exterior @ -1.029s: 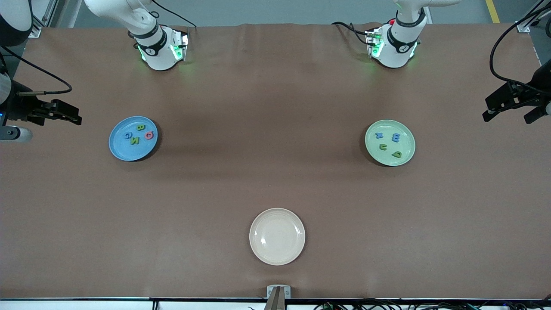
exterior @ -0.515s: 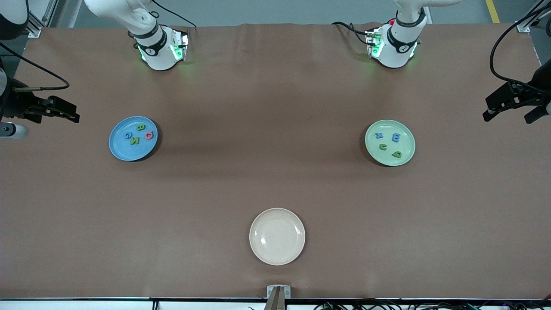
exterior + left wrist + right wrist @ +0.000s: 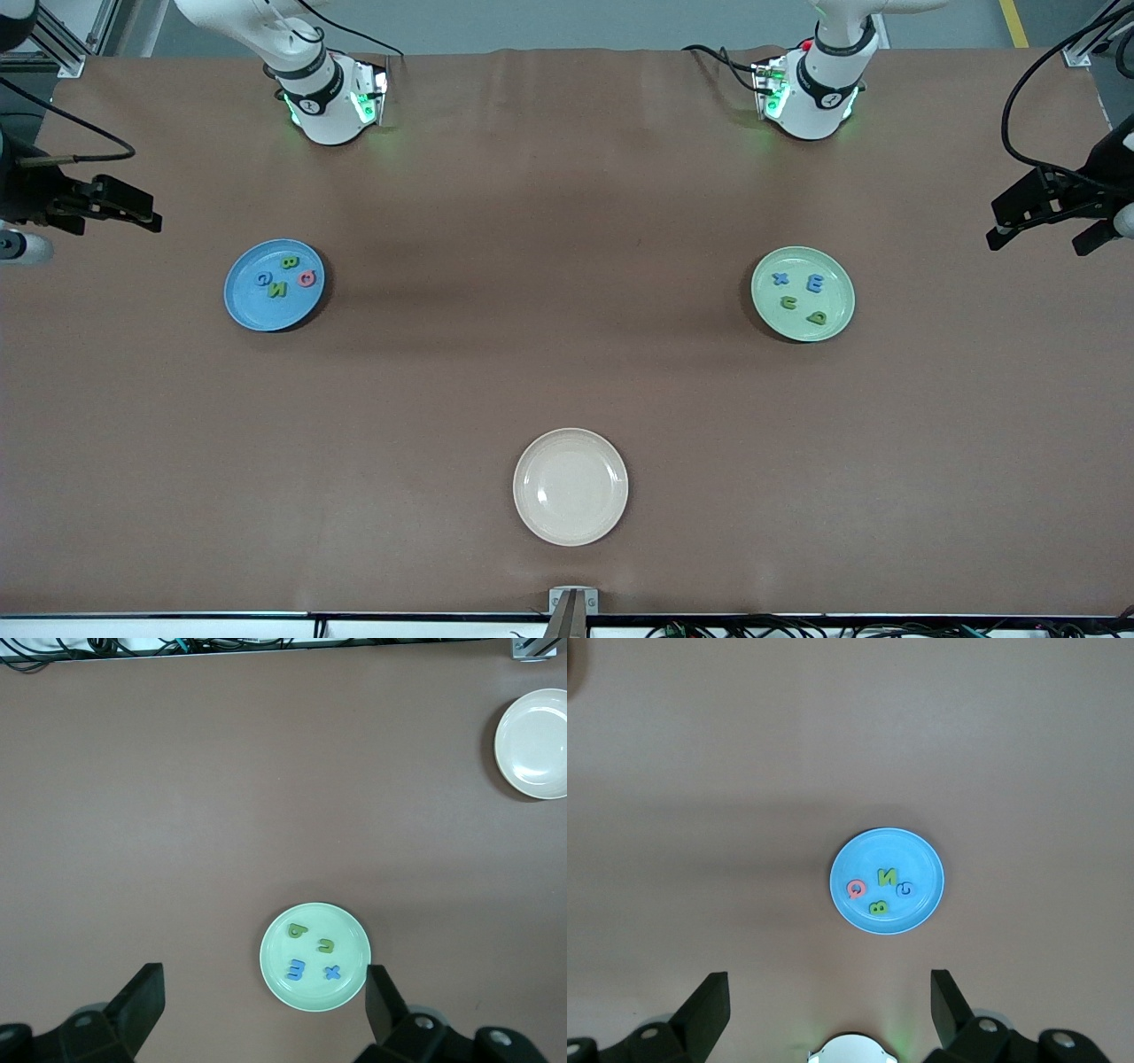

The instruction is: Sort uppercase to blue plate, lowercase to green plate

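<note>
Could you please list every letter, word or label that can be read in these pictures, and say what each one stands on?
"B", "N", "G", "Q": foam letters lying in the blue plate.
"x", "E", "C", "D": foam letters lying in the green plate.
Cream plate: no text.
Round marks on the arm bases: too small to read.

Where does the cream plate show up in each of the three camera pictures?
Front view: the cream plate lies alone, nearest the camera, between the two arms' ends.
Left wrist view: it sits at the picture's edge, partly cut off.
Right wrist view: not in it.
Shared landmark: the green plate, in the front and left wrist views.
</note>
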You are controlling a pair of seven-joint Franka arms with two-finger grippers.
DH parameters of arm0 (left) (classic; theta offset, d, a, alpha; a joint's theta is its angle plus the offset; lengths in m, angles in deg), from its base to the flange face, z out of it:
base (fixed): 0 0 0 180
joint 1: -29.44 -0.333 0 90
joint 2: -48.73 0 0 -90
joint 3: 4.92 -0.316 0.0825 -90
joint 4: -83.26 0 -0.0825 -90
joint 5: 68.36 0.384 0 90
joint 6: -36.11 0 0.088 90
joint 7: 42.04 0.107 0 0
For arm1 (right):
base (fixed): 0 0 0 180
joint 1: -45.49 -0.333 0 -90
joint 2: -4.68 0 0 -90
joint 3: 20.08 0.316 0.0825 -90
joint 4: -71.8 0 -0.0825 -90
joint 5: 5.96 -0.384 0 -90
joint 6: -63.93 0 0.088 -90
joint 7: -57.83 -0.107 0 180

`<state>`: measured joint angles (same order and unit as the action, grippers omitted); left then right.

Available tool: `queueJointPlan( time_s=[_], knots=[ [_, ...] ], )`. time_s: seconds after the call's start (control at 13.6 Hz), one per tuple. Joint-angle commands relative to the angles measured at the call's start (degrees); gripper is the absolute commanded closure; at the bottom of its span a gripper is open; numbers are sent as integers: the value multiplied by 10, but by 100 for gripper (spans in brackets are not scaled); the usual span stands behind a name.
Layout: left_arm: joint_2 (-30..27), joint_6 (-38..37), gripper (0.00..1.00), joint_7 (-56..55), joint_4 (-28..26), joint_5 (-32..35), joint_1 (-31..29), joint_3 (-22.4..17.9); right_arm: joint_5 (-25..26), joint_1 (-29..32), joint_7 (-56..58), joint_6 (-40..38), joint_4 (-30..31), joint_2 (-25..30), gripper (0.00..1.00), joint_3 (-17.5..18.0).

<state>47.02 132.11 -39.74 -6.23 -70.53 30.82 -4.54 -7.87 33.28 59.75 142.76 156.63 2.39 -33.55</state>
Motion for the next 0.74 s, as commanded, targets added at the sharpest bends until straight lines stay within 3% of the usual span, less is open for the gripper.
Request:
queueJointPlan(
  time_s=[0.0,0.15,0.66],
  knots=[
    [1,3,0,-1,6,-14,-6,2,-6,45,-1,5,45,51,0,41],
    [0,4,0,0,6,-14,-5,3,-6,85,-1,4,55,63,0,92],
    [0,7,0,6,6,-12,-6,3,11,109,-6,28,71,76,0,143]
  ],
)
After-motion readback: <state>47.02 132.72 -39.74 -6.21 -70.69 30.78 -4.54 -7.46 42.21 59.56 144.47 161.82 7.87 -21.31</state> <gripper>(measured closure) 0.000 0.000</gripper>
